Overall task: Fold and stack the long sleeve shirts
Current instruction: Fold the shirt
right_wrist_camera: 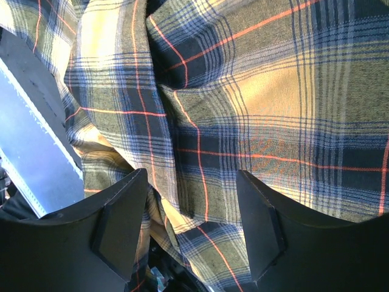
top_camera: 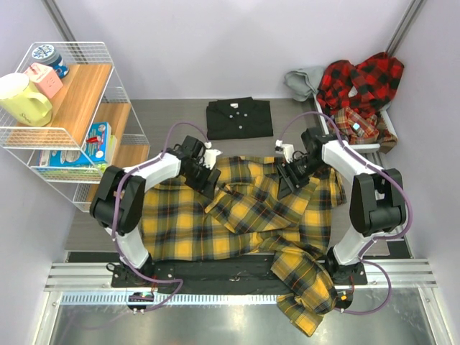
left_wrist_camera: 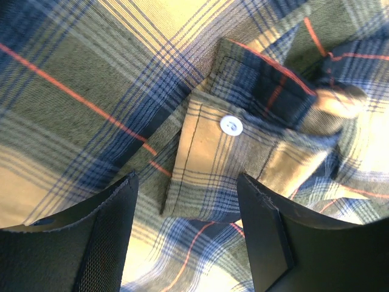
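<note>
**Two grippers poised over one yellow plaid shirt**

The left gripper (left_wrist_camera: 185, 182) stands with its jaws well apart and nothing between the pads, hovering just above a cuff (left_wrist_camera: 206, 164) fastened by a single white button (left_wrist_camera: 231, 125). The right gripper (right_wrist_camera: 191, 179) is likewise parted, its two fingers straddling rumpled cloth without pinching it. Both work the far edge of one yellow-and-black plaid shirt (top_camera: 180, 223), which lies spread across the middle of the table (top_camera: 180, 115), between the two arms. Its long axis runs left to right, and a loose fold slants across its centre. One sleeve (top_camera: 305, 287) trails off the near edge by the right arm's base and points toward the camera. Where the collar lies cannot be told.

Just beyond the grippers, one black shirt (top_camera: 239, 117) sits folded into a neat rectangle, collar toward the far wall. At the far right corner a red-and-black plaid shirt (top_camera: 363, 79) is heaped unfolded, with one grey garment (top_camera: 305, 80) beside it and a brownish plaid piece (top_camera: 356, 122) beneath; how many shirts the heap holds is unclear. One wire rack (top_camera: 72, 50) stands at the left, holding a yellow mug (top_camera: 25, 100).
</note>
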You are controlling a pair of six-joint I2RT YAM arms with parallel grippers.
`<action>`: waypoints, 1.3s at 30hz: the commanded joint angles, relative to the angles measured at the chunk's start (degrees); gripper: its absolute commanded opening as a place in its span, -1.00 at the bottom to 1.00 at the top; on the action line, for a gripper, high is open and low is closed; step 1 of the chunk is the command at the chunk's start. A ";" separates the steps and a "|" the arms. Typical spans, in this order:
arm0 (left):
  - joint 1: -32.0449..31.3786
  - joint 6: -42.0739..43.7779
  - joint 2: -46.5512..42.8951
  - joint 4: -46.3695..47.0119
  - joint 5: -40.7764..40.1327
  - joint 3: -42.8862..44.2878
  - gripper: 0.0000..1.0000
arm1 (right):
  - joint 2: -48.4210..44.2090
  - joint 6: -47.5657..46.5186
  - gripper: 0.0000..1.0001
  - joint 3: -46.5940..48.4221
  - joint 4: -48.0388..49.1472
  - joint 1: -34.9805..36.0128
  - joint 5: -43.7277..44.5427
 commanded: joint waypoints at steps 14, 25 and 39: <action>-3.72 -1.48 -5.30 3.96 -3.27 -1.15 0.04 | -1.37 0.97 0.31 -2.03 2.30 0.09 0.24; -4.16 -1.21 2.43 4.57 -5.11 0.00 0.16 | -1.19 0.88 0.30 -2.02 2.39 0.09 0.86; -5.39 0.45 -12.23 0.45 -7.13 -2.29 -1.00 | -0.40 0.35 0.31 -1.67 2.48 0.17 1.38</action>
